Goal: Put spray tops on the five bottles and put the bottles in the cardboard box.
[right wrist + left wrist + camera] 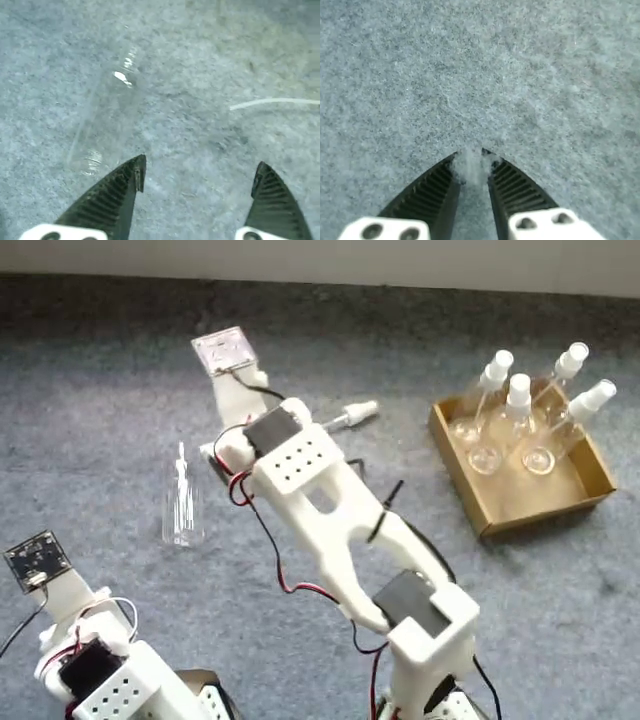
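A clear bottle (183, 502) without a top lies on the grey carpet; the right wrist view shows the bottle (107, 120) just beyond one finger. My right gripper (200, 170) is open over the carpet with nothing between its fingers. A thin white tube (275, 102) lies ahead of it. A loose spray top (350, 417) rests on the carpet beside the right arm (300, 470). The cardboard box (530, 515) at the right holds several bottles with spray tops (518, 390). My left gripper (471, 154) is shut on nothing, low over bare carpet.
The left arm (100, 680) sits at the front left corner. Red and black cables (285, 575) run along the right arm. A pale wall strip borders the carpet's far edge.
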You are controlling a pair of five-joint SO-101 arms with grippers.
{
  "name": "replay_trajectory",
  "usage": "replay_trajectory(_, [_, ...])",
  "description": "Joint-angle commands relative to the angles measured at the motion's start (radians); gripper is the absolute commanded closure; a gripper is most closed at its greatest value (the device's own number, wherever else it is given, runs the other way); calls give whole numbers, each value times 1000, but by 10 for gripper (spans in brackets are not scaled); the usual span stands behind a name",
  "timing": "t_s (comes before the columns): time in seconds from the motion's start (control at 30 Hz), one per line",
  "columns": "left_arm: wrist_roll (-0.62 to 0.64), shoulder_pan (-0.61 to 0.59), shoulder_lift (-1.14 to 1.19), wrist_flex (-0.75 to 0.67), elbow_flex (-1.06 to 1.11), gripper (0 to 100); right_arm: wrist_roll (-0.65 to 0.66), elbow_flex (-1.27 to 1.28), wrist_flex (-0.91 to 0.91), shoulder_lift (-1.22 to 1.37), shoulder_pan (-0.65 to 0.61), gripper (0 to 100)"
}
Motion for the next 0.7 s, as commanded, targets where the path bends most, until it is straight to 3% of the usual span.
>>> replay_trajectory(0.0, [-14,5,-10,-17,13,994,-55,-206,22,124,-50,700])
replay_trajectory(0.27, [-15,8,-10,-18,21,995,-80,-618,97,432,-102,699])
replay_trajectory(0.47, [-15,87,-10,-18,42,995,-84,-857,93,604,-151,697])
replay_trajectory(0.67, [-15,94,-10,-18,42,995,-137,-1038,91,780,-157,594])
